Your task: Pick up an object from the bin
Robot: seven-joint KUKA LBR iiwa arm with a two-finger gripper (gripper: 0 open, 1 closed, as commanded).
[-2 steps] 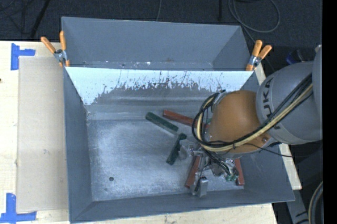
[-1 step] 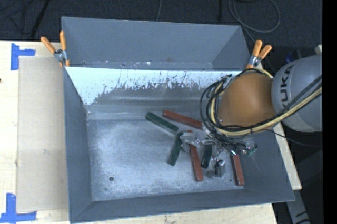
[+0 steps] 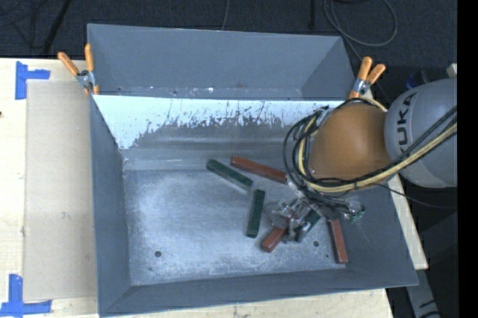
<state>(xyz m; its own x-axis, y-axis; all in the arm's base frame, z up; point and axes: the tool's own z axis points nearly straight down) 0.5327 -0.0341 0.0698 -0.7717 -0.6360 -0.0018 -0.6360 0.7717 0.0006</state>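
My gripper [image 3: 296, 222] reaches down into the right part of the bin, under the orange cover. Its fingertips sit right at the upper end of a short red-brown block [image 3: 272, 239] lying on the bin floor. Just left of it, a dark green bar [image 3: 255, 213] lies nearly upright in the view. A longer red-brown stick [image 3: 338, 240] rests to the right of the gripper, near the bin's right wall.
Further up the floor lie another dark green bar [image 3: 229, 173] and a red-brown bar [image 3: 258, 169], side by side at an angle. The arm and its cables hang over the bin's right side.
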